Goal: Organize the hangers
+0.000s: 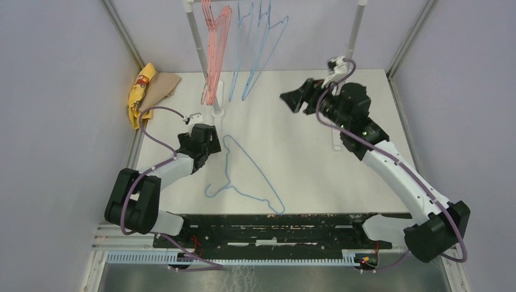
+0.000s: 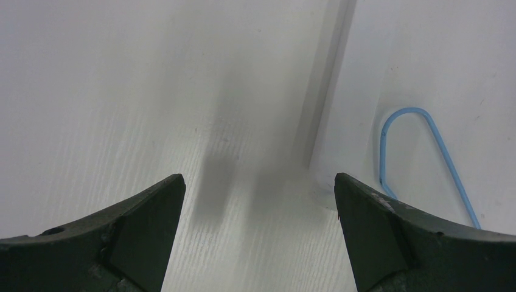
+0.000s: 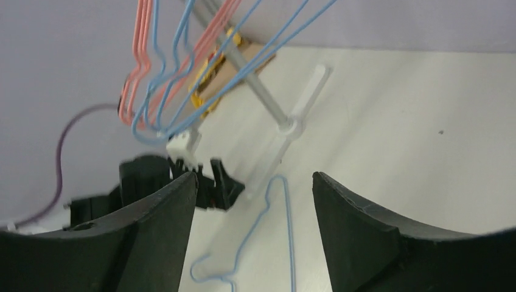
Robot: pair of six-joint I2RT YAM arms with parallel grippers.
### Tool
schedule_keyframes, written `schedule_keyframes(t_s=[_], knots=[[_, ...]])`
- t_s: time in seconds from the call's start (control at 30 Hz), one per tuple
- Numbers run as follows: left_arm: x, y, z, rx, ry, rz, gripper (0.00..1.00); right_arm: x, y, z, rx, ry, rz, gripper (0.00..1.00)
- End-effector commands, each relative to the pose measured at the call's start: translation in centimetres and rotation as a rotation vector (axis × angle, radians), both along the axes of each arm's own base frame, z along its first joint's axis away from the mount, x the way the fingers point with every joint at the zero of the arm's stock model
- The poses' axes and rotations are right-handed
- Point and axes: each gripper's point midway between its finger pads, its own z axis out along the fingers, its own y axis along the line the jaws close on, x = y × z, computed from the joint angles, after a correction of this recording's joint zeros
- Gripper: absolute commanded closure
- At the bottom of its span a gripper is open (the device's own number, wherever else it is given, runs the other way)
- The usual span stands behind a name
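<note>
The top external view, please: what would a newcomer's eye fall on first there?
A lone blue hanger lies flat on the table, just beside the left gripper, which is open and empty. Behind it, pink-red hangers and light blue hangers hang from a rack at the table's far edge, with the open right gripper raised to their right.
</note>
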Motion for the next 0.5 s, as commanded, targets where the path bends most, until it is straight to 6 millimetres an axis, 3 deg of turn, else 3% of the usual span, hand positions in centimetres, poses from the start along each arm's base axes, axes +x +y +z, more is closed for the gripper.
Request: schedule_keyframes(t_s=[0.0,0.13,0.23,0.33,0.47], knots=[[1.6,-0.6,1.2,-0.037,-0.046,0.015,0.01,-4.5,1.6,-11.2,-0.417,0.079,0.054,0.23],[1.7,-0.7,1.2,-0.044,-0.049,0.016,0.01,-9.3,4.1,-18.4,-0.623,0.129,0.206,0.28],[1.7,-0.7,1.2,-0.045,-0.048,0.018,0.01,-13.2,6.7,-22.4,-0.783,0.121,0.336,0.3],[1.7,-0.6,1.1,-0.041,-0.043,0.019,0.01,-16.2,9.5,-24.5,-0.902,0.065,0.452,0.31],[1.6,-0.6,1.0,-0.036,-0.036,0.021,0.01,-18.6,12.7,-27.0,-0.968,0.048,0.564,0.34]])
